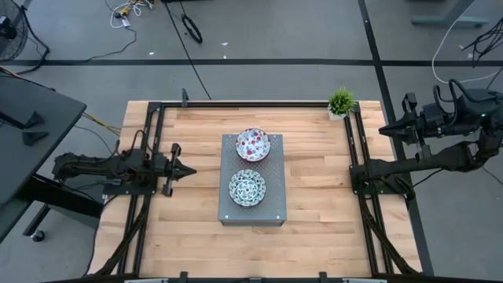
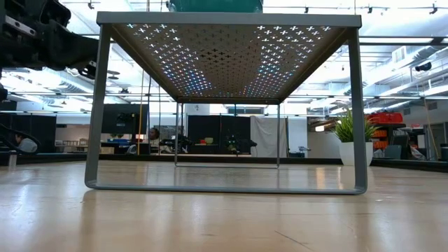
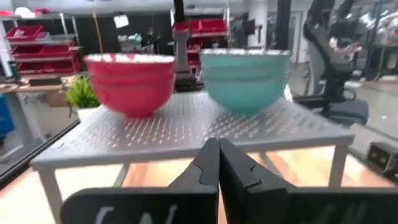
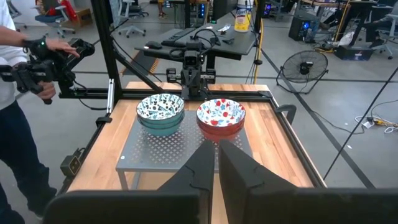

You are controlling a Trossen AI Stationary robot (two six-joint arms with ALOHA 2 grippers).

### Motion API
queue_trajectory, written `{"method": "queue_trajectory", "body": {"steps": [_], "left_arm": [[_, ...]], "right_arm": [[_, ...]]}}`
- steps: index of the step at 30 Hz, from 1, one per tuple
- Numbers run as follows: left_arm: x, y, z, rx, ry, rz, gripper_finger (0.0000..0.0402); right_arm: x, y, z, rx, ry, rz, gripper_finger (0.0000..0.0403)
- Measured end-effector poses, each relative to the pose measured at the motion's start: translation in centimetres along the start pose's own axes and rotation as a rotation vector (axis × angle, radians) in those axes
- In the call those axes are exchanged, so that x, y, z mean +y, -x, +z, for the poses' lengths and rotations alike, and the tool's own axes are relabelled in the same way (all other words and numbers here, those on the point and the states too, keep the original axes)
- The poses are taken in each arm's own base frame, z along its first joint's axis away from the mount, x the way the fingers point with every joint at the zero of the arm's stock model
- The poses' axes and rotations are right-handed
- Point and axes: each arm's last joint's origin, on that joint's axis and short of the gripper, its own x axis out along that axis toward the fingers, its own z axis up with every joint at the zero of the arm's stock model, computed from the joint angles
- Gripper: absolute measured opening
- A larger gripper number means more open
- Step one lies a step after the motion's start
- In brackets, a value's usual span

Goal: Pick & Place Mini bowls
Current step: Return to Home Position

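Note:
The mini bowls stand in two stacks on a grey perforated stand (image 1: pixel 271 206) at the table's middle. The far stack (image 1: pixel 253 144) is red outside with red speckle inside (image 4: pixel 221 118). The near stack (image 1: pixel 247 187) is teal outside with a blue-green pattern (image 4: pixel 160 112). My left gripper (image 1: pixel 192 169) is shut, low at the table's left, pointing level at the stand; its wrist view shows both stacks (image 3: pixel 130 84) (image 3: pixel 245 81) ahead. My right gripper (image 1: pixel 383 130) is shut, held high beyond the table's right edge, tipped slightly down toward the bowls.
A small potted plant (image 1: pixel 341 102) stands at the table's far right corner. Black rails (image 1: pixel 154 141) run along the table's left and right sides. A person (image 4: pixel 12 93) stands beyond the table's near side. Bare wood lies on all sides of the stand.

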Motion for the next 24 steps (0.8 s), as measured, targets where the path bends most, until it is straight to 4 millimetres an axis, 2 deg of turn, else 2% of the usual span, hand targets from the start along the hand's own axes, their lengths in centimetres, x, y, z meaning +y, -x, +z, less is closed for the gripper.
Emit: {"method": "queue_trajectory", "body": {"steps": [11,24], "left_arm": [[0.0,0.1,-1.1,0.116,-0.018,0.01,0.0],[0.0,0.1,-1.4,0.144,-0.062,0.016,0.0009]], "right_arm": [[0.0,0.0,0.0,0.0,0.0,0.0,0.0029],[0.0,0.0,0.0,0.0,0.0,0.0,0.0029]]}}
